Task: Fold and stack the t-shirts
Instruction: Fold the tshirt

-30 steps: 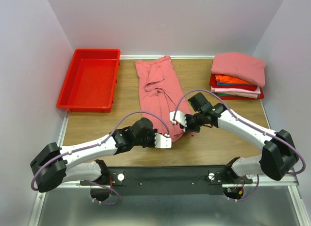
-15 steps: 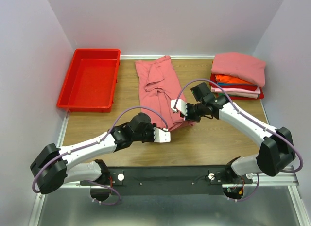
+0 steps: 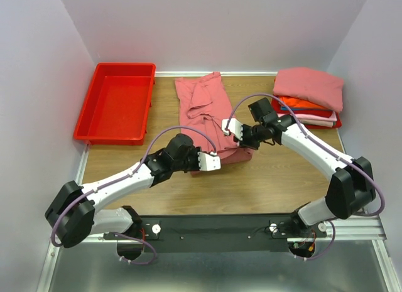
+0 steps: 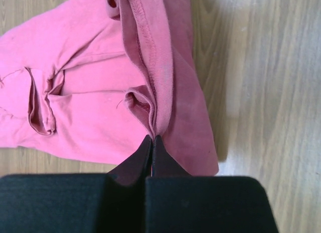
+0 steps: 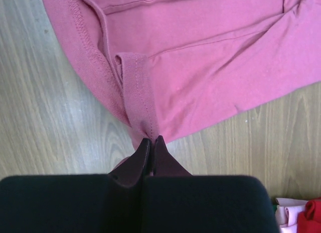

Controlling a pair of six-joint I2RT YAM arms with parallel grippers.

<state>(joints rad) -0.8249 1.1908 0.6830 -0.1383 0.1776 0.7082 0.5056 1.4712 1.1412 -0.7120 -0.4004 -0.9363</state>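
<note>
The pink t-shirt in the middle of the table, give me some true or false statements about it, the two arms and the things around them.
1. The left end effector is shut on a seamed fold of the salmon-pink t-shirt. True.
2. The right end effector hangs open, clear of the cloth. False: it is shut on the same shirt's hem.
3. The red bin holds a folded shirt. False: no shirt shows in it.
4. A stack of folded shirts sits at the far right corner of the table. True.
5. The stack's top shirt is orange. False: the top one is pink, with orange below it.
</note>
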